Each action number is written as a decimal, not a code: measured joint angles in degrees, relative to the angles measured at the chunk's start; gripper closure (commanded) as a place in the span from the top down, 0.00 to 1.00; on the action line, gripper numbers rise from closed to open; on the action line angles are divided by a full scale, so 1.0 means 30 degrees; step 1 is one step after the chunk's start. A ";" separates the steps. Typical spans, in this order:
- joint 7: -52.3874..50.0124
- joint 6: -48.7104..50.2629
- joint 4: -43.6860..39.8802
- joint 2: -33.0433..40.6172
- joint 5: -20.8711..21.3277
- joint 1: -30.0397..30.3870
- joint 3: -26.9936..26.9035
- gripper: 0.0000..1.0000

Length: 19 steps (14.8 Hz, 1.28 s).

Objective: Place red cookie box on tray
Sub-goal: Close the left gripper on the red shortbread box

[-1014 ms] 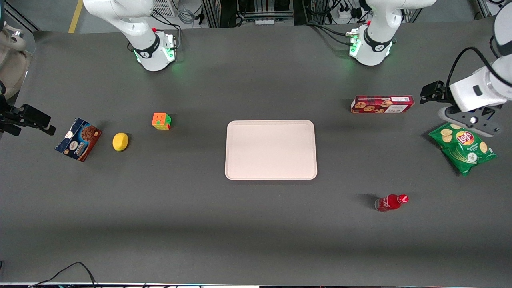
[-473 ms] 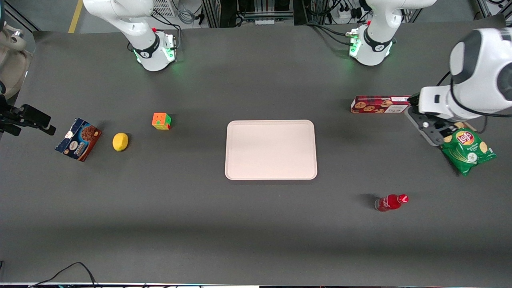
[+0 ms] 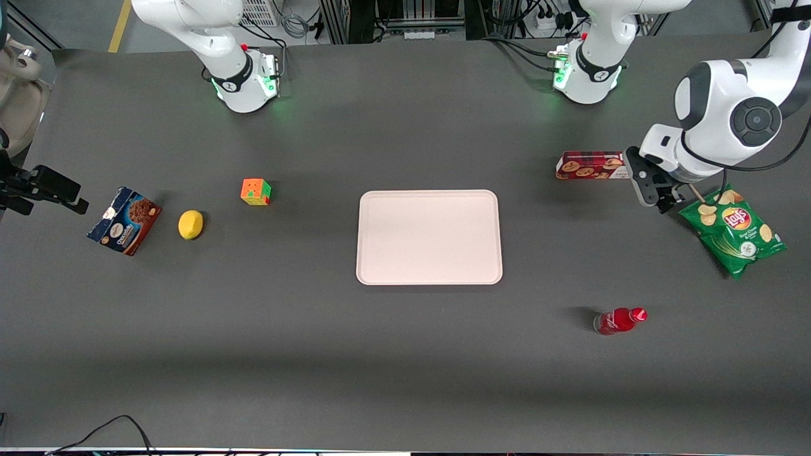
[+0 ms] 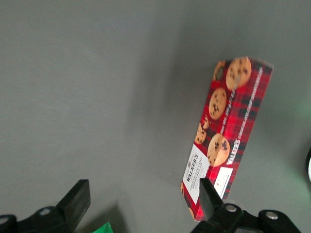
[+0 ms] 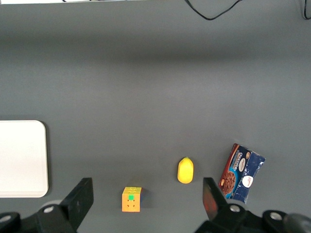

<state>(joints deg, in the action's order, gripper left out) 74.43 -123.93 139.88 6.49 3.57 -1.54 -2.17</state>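
Note:
The red cookie box (image 3: 589, 165) lies flat on the dark table, toward the working arm's end and a little farther from the front camera than the tray (image 3: 366, 237). The tray is pale pinkish-white, sits mid-table and has nothing on it. My left gripper (image 3: 656, 201) hovers over the box's labelled end, between the box and a green chips bag, and its wrist hides that end in the front view. The left wrist view shows the tartan box (image 4: 228, 131) beside one finger (image 4: 208, 194). The gripper (image 4: 143, 194) is open, with only bare table between its fingers.
A green chips bag (image 3: 735, 231) lies close beside the gripper, nearer the front camera. A small red bottle (image 3: 619, 320) lies nearer still. Toward the parked arm's end are a colour cube (image 3: 255, 191), a lemon (image 3: 191, 224) and a dark-blue cookie box (image 3: 124, 220).
The left arm has swung in from the table's end toward the red cookie box, and its gripper now covers the box's labelled end. Nothing else moved.

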 measured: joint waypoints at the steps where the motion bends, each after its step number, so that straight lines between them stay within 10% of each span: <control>1: 0.0643 -0.0460 0.0669 0.0028 -0.0001 0.0114 -0.0181 1.00; 19: 0.3160 -0.6160 0.7634 0.1833 -0.1436 0.0476 -0.0691 1.00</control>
<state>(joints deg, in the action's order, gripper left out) 83.90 -142.41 162.78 11.99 -0.73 -0.11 -4.24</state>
